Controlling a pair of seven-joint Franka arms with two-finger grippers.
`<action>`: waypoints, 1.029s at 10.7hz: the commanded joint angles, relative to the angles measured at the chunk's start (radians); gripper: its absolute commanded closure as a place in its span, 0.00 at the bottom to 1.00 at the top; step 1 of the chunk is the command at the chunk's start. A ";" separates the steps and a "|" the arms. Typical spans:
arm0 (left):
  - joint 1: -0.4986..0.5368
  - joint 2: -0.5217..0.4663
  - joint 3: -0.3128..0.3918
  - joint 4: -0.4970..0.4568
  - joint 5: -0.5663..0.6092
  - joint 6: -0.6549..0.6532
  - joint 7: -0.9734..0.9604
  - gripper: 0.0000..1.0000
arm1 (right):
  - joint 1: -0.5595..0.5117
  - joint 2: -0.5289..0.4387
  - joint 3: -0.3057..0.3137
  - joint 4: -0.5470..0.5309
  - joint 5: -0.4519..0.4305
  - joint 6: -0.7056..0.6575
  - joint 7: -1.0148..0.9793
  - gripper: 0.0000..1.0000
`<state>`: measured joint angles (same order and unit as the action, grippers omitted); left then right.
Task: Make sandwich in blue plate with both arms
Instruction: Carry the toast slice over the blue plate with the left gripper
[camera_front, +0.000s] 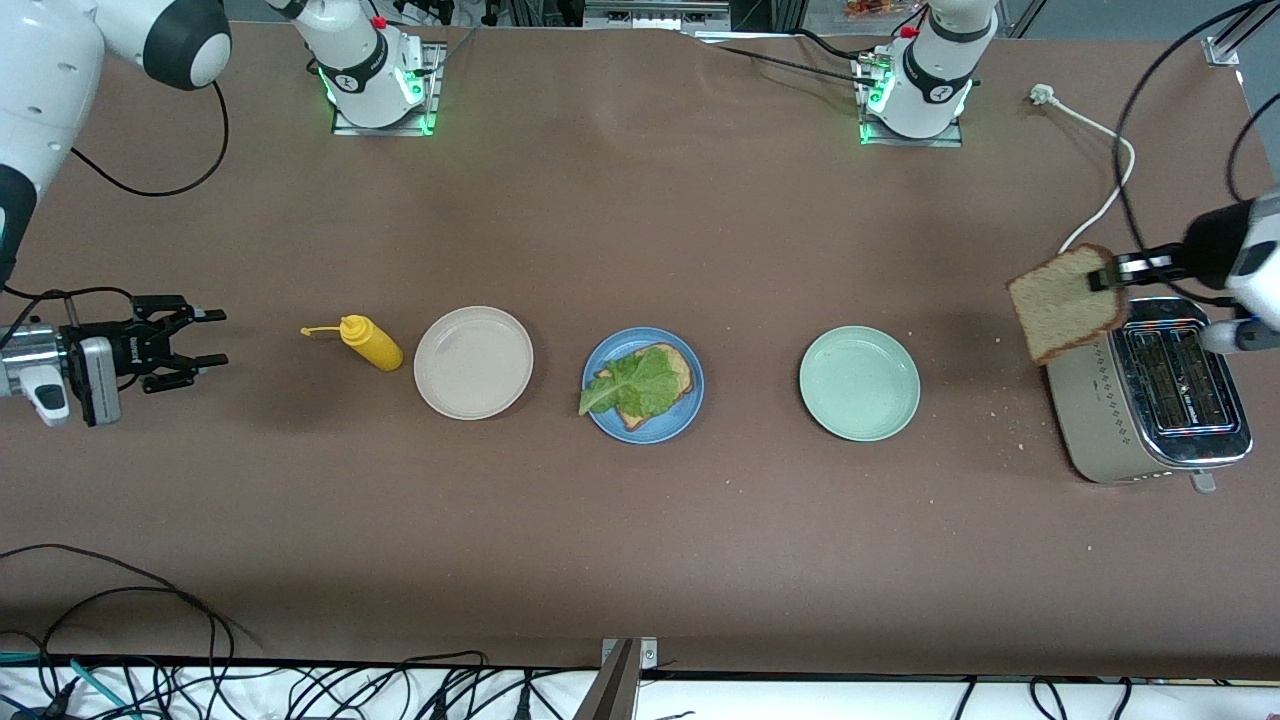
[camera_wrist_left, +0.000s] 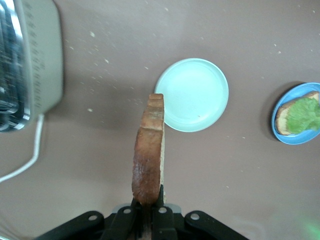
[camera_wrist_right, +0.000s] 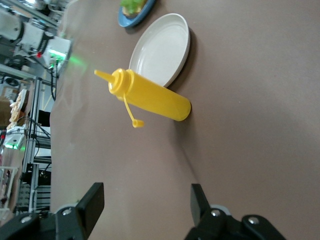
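Left gripper clamps a toast slice over the toaster; right gripper waits (fingers apart) beside the mustard bottle.

Mustard bottle beside beige plate — on its side, seemingly.

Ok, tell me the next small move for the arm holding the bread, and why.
Probably carry the bread slice toward the blue plate, passing over the pale green plate. The left gripper is shut on it, over the toaster's edge, while the plate holds only toast and lettuce. The right gripper waits open.
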<state>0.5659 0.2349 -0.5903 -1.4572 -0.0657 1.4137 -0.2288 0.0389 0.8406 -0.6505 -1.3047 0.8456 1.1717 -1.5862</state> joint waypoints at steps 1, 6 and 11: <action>0.000 0.027 -0.049 -0.015 -0.159 0.023 -0.125 1.00 | 0.050 -0.069 -0.006 0.080 -0.152 -0.010 0.306 0.21; -0.245 0.047 -0.051 -0.221 -0.364 0.469 -0.385 1.00 | 0.197 -0.185 -0.012 0.120 -0.491 -0.001 0.711 0.22; -0.555 0.223 -0.046 -0.235 -0.390 0.943 -0.644 1.00 | 0.147 -0.495 0.356 -0.153 -0.906 0.192 1.300 0.21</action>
<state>0.1019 0.3944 -0.6474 -1.7015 -0.4326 2.1926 -0.8024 0.2597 0.5473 -0.5201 -1.2331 0.0912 1.2501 -0.5240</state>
